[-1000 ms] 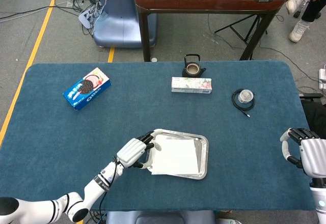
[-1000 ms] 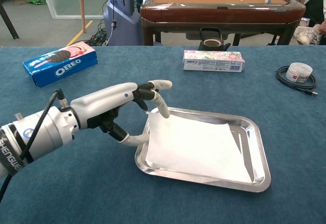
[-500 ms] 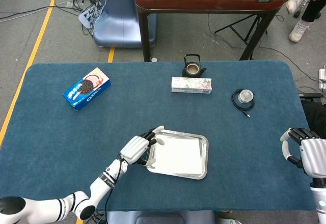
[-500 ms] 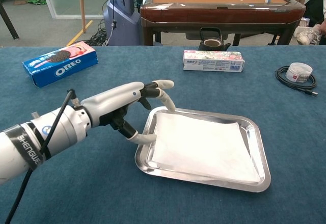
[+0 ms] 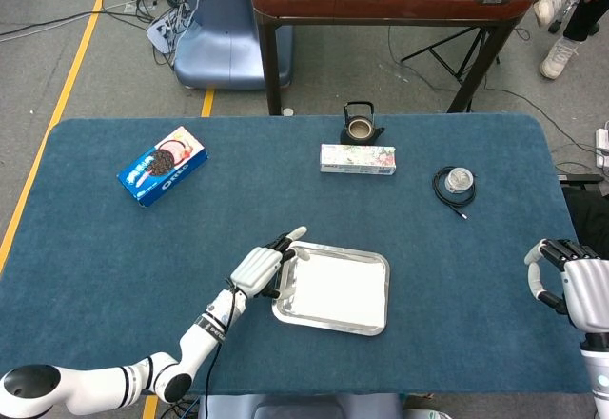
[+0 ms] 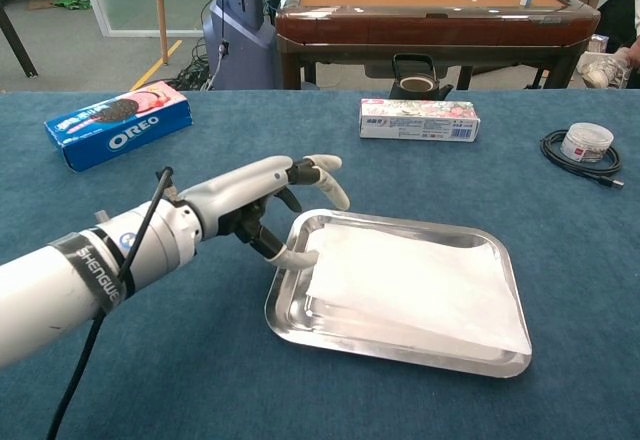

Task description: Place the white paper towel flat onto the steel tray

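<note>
Paper towel [image 6: 420, 285] beside left hand [image 6: 270, 205]

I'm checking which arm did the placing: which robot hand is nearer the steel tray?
Left. The left robot hand is at the steel tray's left rim beside the paper towel; the right robot hand sits far off at the table's right edge.

Oreo box [image 5: 163, 166] far left; teapot [image 5: 361, 125], toothpaste box [image 5: 358, 159] centre; coiled cable [image 5: 455, 185] right.
</note>
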